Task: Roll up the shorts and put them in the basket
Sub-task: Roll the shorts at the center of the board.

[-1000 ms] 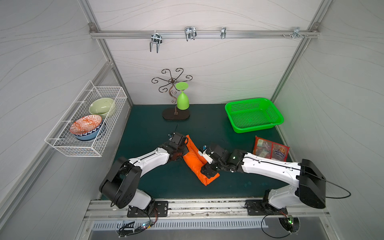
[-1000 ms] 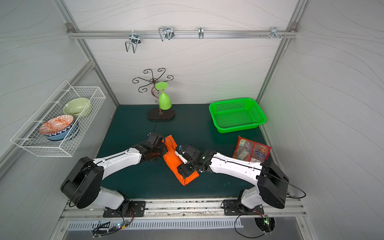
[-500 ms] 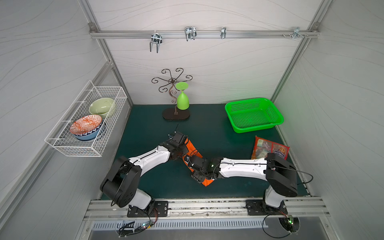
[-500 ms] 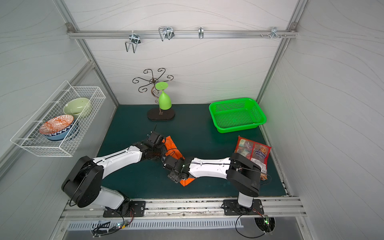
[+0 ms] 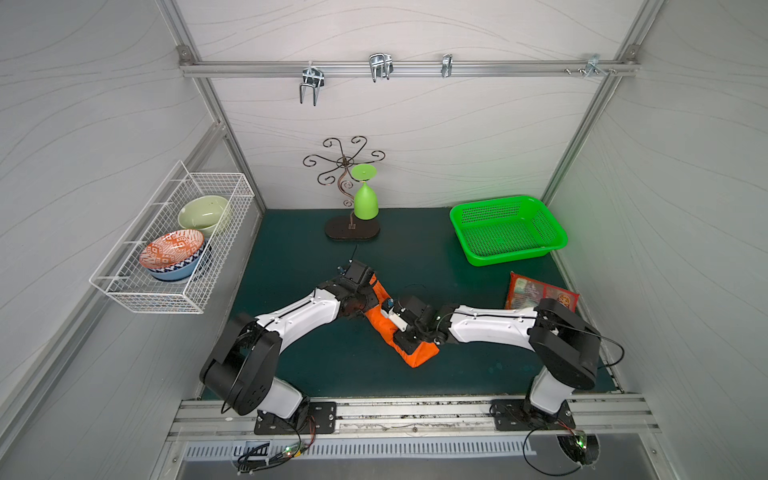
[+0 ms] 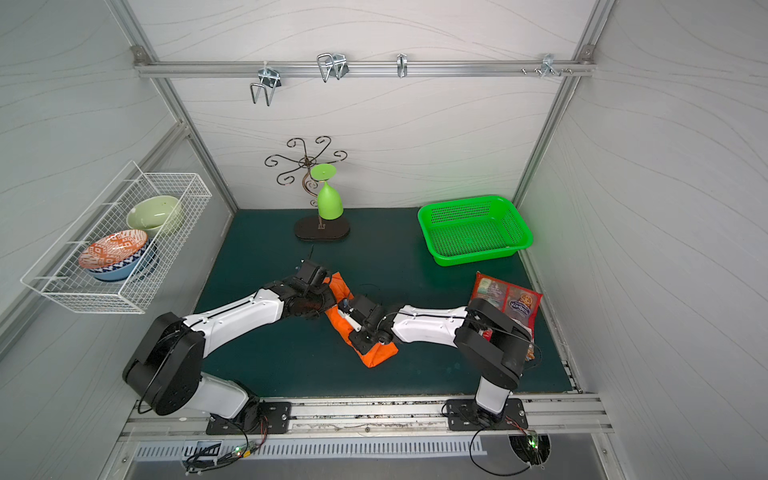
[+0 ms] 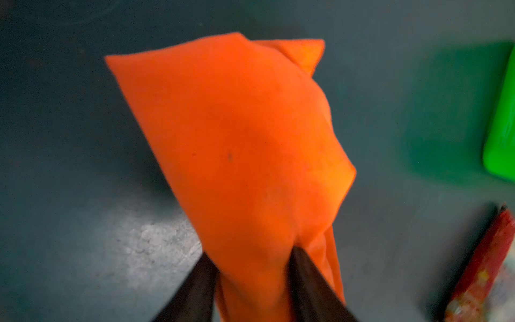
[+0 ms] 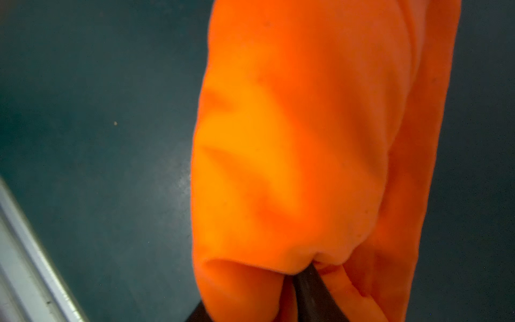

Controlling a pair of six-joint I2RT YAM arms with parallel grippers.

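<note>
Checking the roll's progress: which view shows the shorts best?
A top view: the shorts show end to end as a long bundle, its middle partly hidden. Each wrist view gives only a blurred close-up patch.

The shorts are plain bright orange against the dark teal mat. Far right, the basket is vivid green and the snack packet red with print. On the left, the patterned bowl is orange and white, and the plain bowl is pale green.

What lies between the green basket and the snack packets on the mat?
Only bare dark-green mat: in both top views a narrow strip of it separates the green basket from the snack packets, with nothing lying on it.
</note>
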